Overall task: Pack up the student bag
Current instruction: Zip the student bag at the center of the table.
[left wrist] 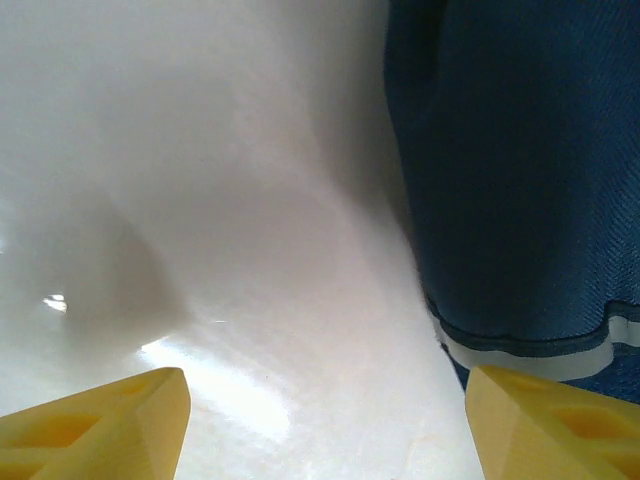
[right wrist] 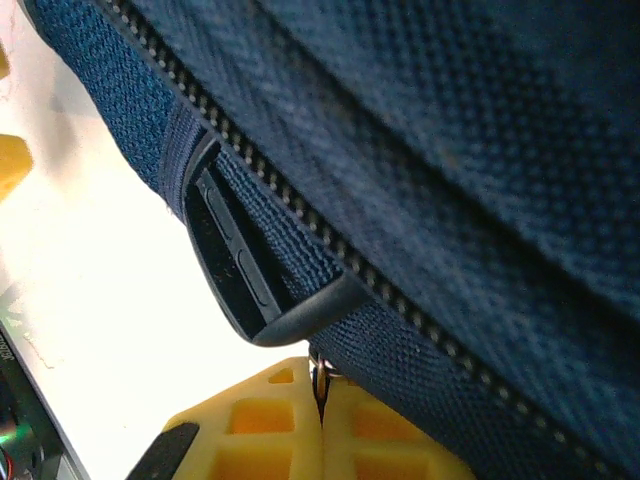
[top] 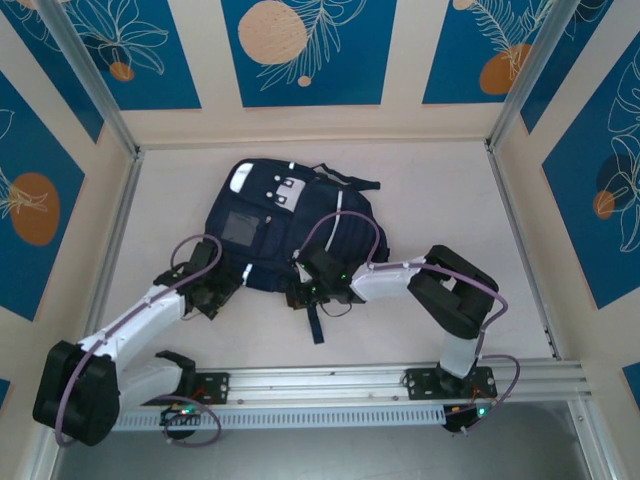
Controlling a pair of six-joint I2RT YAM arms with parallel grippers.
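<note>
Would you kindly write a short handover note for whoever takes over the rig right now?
Left gripper: open, empty, over the table beside the student bag, at its near-left corner.
Right gripper: shut, apparently pinching a zipper pull at the bag's near edge.
Done: bag lies flat mid-table; zipper looks closed where visible.
To do: open it, pack, close.

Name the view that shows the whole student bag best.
Top external: the student bag lies on the table, outline, patch and straps visible. Left wrist catches its navy edge with a pale stripe; right wrist, a close-up of its zipper and buckle.
</note>
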